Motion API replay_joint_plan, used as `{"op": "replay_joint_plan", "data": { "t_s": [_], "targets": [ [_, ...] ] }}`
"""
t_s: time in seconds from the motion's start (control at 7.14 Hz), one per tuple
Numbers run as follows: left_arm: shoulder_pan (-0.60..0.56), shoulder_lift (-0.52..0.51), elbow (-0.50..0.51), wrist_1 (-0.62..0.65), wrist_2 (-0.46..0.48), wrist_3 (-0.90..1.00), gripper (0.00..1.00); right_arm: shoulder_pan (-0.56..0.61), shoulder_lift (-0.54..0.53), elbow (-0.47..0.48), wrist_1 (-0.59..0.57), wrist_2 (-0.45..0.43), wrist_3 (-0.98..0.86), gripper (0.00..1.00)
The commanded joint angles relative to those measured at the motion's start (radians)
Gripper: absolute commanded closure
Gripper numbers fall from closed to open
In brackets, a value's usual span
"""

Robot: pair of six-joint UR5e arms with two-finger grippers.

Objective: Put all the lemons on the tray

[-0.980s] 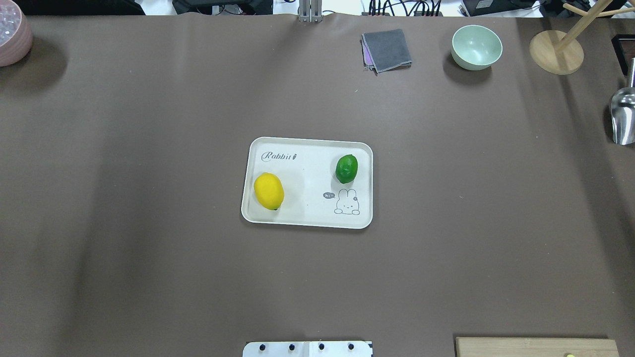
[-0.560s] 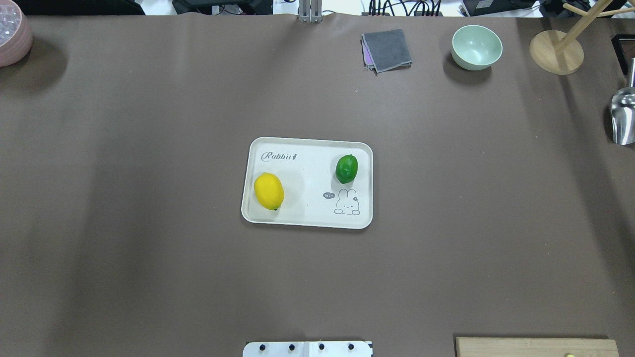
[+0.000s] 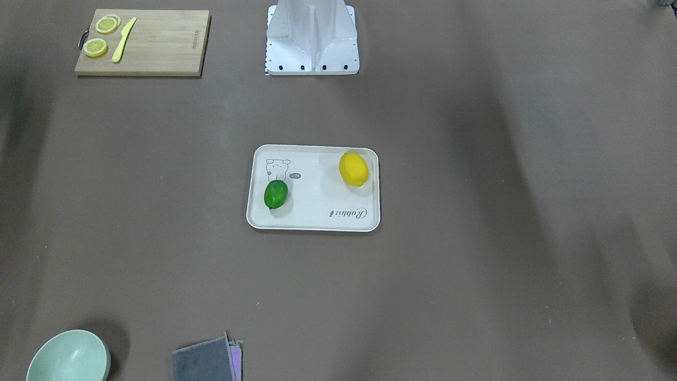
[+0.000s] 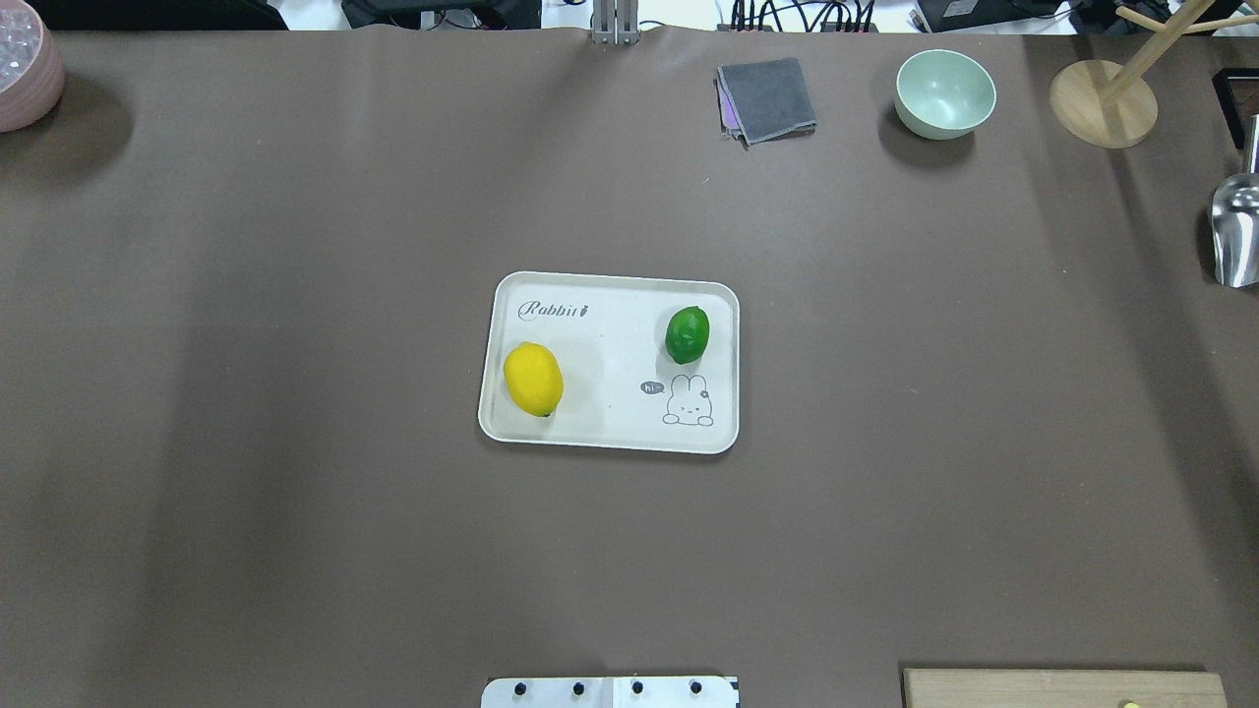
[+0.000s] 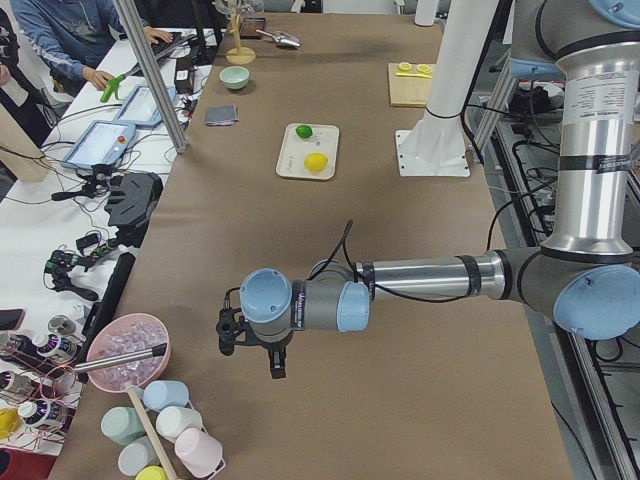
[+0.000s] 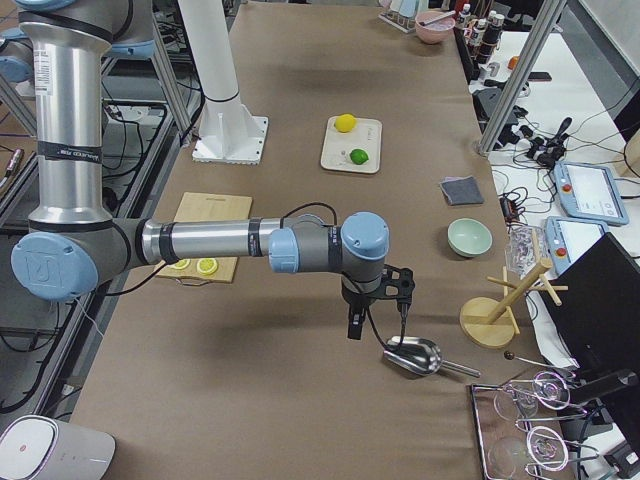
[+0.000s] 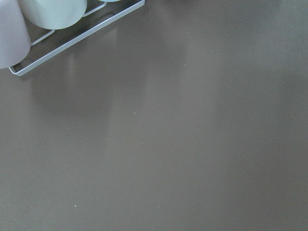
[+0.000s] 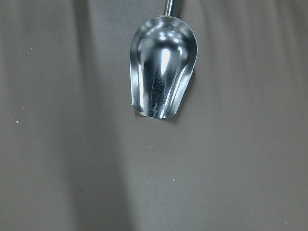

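The cream-white tray with the "Rabbit" script lies mid-table. The yellow lemon rests on its left part and the green lemon on its right part, apart from each other. Both also show in the front view, yellow lemon and green lemon, on the tray. My left gripper hangs over bare table far from the tray, near the cups. My right gripper hangs near the metal scoop. Both grippers are open.
A wooden cutting board with lemon slices and a yellow knife lies by the robot base. At the far edge are a grey cloth, a green bowl, a wooden stand and a pink bowl. The metal scoop lies at the right, and cups in a wire rack at the left end.
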Motion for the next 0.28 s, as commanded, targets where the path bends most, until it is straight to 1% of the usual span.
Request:
{"op": "replay_joint_plan", "data": {
  "t_s": [0.0,0.14],
  "targets": [
    [-0.004,-0.001,-0.003,0.020,0.000,0.013,0.02,0.000,-0.013,0.014,-0.003,0.003,0.000,0.01],
    [-0.003,-0.001,-0.003,0.020,0.000,0.013,0.02,0.000,-0.013,0.016,-0.003,0.011,0.000,0.01]
  ]
}}
